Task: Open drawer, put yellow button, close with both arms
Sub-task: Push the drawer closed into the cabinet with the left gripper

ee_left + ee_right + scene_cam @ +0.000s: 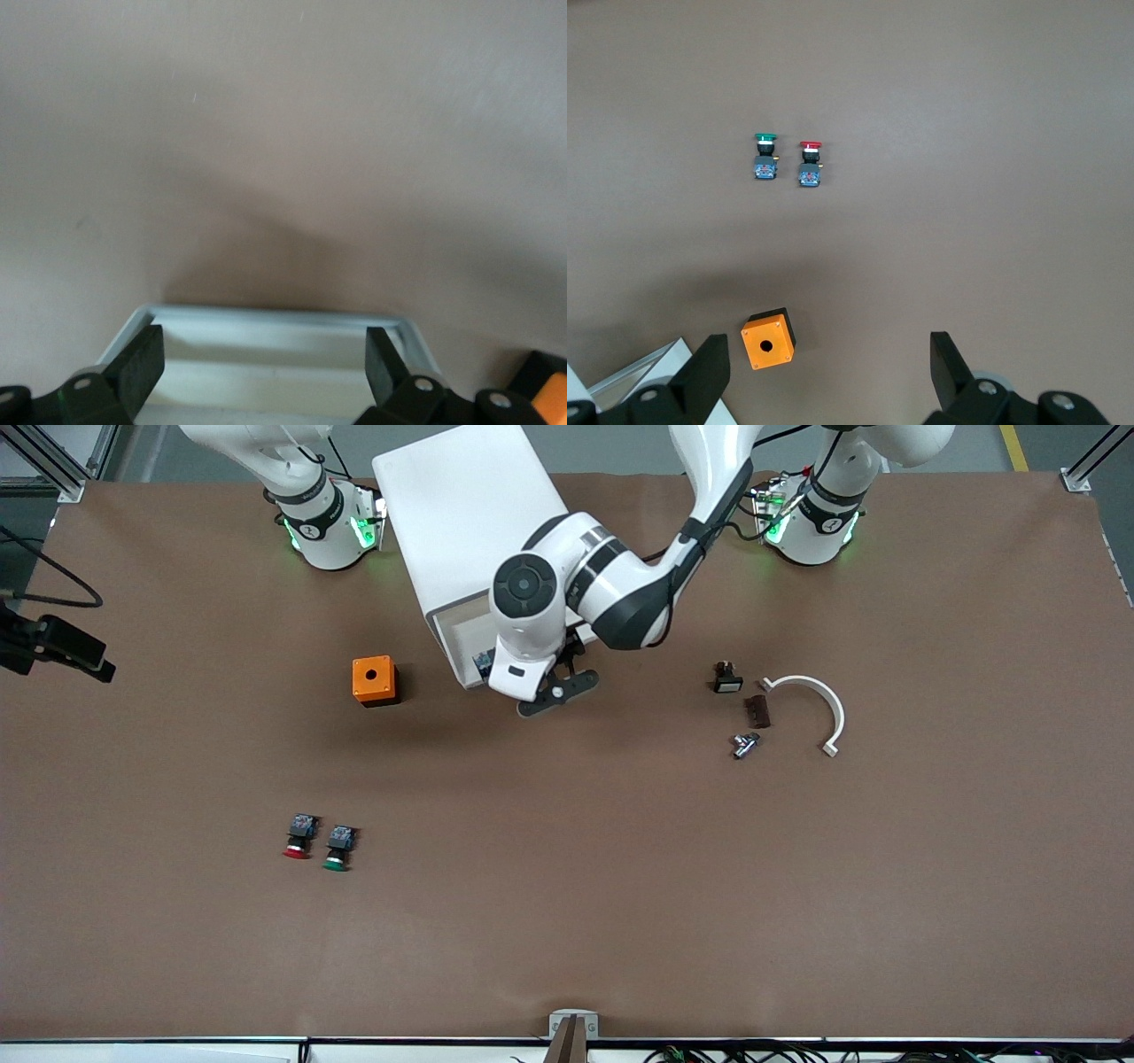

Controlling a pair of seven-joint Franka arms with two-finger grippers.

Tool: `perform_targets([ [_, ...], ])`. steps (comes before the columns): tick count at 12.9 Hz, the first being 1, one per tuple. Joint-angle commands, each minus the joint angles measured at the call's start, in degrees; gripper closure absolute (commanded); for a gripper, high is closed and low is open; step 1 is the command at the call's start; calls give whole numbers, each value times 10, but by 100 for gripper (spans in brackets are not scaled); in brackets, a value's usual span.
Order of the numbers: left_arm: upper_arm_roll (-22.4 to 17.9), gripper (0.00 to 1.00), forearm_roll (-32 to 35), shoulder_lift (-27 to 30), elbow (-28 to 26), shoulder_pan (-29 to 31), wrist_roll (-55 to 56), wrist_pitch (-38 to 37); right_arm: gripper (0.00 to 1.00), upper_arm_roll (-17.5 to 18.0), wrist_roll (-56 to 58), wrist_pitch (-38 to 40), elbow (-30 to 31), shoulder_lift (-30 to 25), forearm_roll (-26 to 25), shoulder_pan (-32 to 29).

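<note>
The white cabinet [461, 505] stands between the two arm bases. Its top drawer [456, 642] is pulled out toward the front camera. The left arm's wrist [527, 633] hangs over the drawer and partly hides its gripper in the front view. In the left wrist view the left gripper [266, 354] is open and empty just above the drawer's tray [275, 317]. A small blue-grey and black part [483, 661] shows in the drawer beside the wrist; no yellow cap shows. The right gripper [830, 363] is open and empty, high over the table.
An orange box [375, 680] with a round hole sits beside the drawer, toward the right arm's end. Red-capped [299, 837] and green-capped [339, 849] buttons lie nearer the front camera. A black switch [726, 677], brown block [757, 710], metal piece [746, 744] and white curved piece [819, 700] lie toward the left arm's end.
</note>
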State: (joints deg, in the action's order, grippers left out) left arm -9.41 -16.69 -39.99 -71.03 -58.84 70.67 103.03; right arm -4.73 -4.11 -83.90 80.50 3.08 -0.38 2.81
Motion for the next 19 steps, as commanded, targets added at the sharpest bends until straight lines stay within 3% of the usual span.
perform_targets([
  [1, -3, 0, -2, 11, -12, -34, 41, -15, 0, 7, 0, -38, 87, -68, -1, -5],
  [3, -3, 0, -1, 11, -13, -55, 69, -16, 0, 8, -1, -57, 117, -85, -4, -5],
  [12, 13, 0, -4, 36, -49, -77, 87, -19, 0, 7, -8, -57, 113, -80, -6, -9],
  [15, 8, 0, -3, 46, -47, -59, 86, -20, 0, 7, -8, -57, 113, -80, -6, -9],
  [19, 5, 0, 5, 72, -46, 26, 80, -20, 0, 7, -8, -56, 113, -80, -7, -9],
])
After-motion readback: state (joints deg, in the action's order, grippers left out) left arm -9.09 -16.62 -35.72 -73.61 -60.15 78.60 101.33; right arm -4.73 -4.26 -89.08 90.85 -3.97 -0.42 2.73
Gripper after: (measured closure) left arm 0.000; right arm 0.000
